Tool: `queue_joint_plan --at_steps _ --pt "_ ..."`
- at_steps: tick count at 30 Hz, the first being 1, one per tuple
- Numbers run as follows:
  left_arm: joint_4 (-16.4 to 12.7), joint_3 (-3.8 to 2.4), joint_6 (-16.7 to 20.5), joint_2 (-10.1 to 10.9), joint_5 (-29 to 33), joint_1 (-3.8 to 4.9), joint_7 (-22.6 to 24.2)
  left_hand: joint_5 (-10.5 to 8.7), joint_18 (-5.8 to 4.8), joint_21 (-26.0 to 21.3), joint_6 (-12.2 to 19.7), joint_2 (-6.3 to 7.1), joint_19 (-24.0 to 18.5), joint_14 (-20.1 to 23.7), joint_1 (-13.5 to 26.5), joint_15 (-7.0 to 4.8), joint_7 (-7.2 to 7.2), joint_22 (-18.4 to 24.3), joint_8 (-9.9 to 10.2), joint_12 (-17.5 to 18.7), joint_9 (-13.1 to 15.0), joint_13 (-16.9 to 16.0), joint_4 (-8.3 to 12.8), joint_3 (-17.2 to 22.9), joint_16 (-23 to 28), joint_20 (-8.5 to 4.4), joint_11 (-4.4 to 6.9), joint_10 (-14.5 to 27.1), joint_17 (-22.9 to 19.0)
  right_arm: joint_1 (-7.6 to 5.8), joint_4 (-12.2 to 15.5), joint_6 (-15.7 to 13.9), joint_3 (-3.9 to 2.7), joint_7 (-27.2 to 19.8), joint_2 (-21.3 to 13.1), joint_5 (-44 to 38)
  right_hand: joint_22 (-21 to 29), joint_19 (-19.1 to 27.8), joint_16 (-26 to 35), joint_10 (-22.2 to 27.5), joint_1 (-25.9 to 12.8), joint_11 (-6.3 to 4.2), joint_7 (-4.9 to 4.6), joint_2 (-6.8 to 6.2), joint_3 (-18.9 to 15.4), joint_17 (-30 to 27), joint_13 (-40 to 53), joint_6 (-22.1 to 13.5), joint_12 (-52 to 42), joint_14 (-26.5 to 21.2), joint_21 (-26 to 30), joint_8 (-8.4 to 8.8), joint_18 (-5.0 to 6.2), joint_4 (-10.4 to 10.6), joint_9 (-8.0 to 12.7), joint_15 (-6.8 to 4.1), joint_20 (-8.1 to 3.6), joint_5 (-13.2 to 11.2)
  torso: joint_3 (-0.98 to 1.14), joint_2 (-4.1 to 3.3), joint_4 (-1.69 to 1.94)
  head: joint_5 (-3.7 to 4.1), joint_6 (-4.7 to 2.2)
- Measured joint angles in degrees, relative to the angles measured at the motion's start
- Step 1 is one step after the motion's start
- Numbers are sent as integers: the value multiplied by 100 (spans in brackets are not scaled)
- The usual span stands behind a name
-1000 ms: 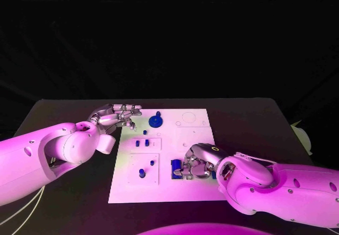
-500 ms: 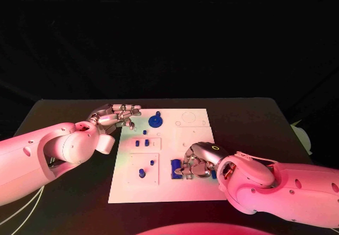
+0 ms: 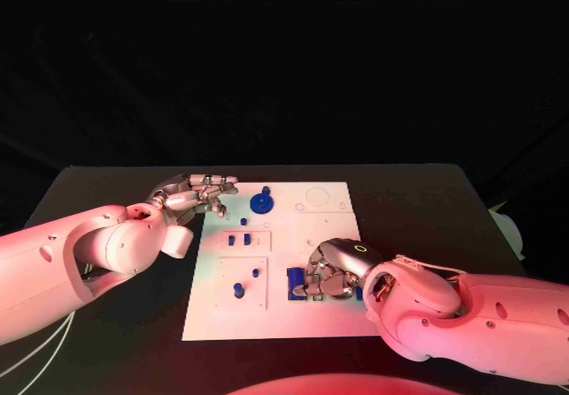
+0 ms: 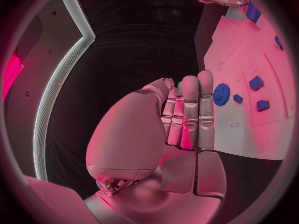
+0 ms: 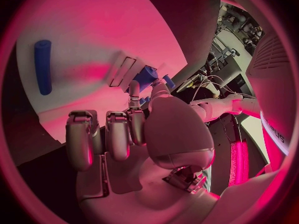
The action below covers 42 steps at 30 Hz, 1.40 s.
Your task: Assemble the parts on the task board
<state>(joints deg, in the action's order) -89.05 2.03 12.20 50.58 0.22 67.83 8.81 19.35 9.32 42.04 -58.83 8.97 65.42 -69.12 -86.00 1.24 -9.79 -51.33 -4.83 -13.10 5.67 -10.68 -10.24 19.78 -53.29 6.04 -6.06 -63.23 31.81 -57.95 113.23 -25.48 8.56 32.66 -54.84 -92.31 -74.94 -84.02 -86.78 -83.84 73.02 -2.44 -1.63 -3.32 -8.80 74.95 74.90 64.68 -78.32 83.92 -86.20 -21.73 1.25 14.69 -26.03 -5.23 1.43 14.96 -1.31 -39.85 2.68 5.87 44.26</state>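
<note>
The white task board (image 3: 326, 321) lies in the middle of the table. A blue gear (image 3: 261, 203) sits near its far edge, with small blue parts (image 3: 247, 239) in the plates below it. My right hand (image 3: 330, 276) hovers over the board's near right part, beside a long blue piece (image 3: 294, 282). In the right wrist view its thumb and a fingertip (image 5: 132, 88) are above a small blue block (image 5: 146, 77), with the long blue piece (image 5: 42, 66) lying ahead. My left hand (image 3: 196, 196) hovers at the board's far left corner, holding nothing, its fingers (image 4: 190, 114) straight and side by side near the gear (image 4: 221, 93).
More blue parts (image 3: 238, 290) stand in the near left plate of the board. Round recesses (image 3: 318, 197) mark the board's far right corner. Black table (image 3: 118, 189) surrounds the board on all sides.
</note>
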Motion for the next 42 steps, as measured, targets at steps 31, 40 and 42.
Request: queue_joint_plan --at_steps 31,40,42 --pt "3 1 -37 6 0 0 -33 0 0 -23 0 0 0 0 0 0 0 15 0 -21 -4 1 0 0 0 0 0 0 -4 9 -12 76 7 2 -22 -10 2 0 0 0 31 0 18 91 -12 -2 27 19 -23 21 -22 -25 0 83 -11 -21 -42 -33 -2 1 3 -7 3" --pt "3 1 -51 9 0 0 -41 0 0 -23 0 0 0 0 0 0 0 15 0 -21 -4 2 0 0 0 0 1 0 -4 9 -62 28 4 5 -2 -52 3 0 0 3 -1 1 19 257 11 -2 28 19 -81 21 -22 -43 1 169 -10 -21 -42 -36 -3 -1 5 -12 1" --pt "3 1 -54 10 0 0 -44 0 0 -23 1 -1 0 10 1 10 -2 15 0 -21 -4 2 0 0 0 0 1 0 -4 7 -65 20 0 5 -5 -57 3 0 0 6 7 4 18 265 13 -3 28 19 -89 21 -22 -43 0 171 -10 -21 -42 -35 -3 -1 4 -16 -1"
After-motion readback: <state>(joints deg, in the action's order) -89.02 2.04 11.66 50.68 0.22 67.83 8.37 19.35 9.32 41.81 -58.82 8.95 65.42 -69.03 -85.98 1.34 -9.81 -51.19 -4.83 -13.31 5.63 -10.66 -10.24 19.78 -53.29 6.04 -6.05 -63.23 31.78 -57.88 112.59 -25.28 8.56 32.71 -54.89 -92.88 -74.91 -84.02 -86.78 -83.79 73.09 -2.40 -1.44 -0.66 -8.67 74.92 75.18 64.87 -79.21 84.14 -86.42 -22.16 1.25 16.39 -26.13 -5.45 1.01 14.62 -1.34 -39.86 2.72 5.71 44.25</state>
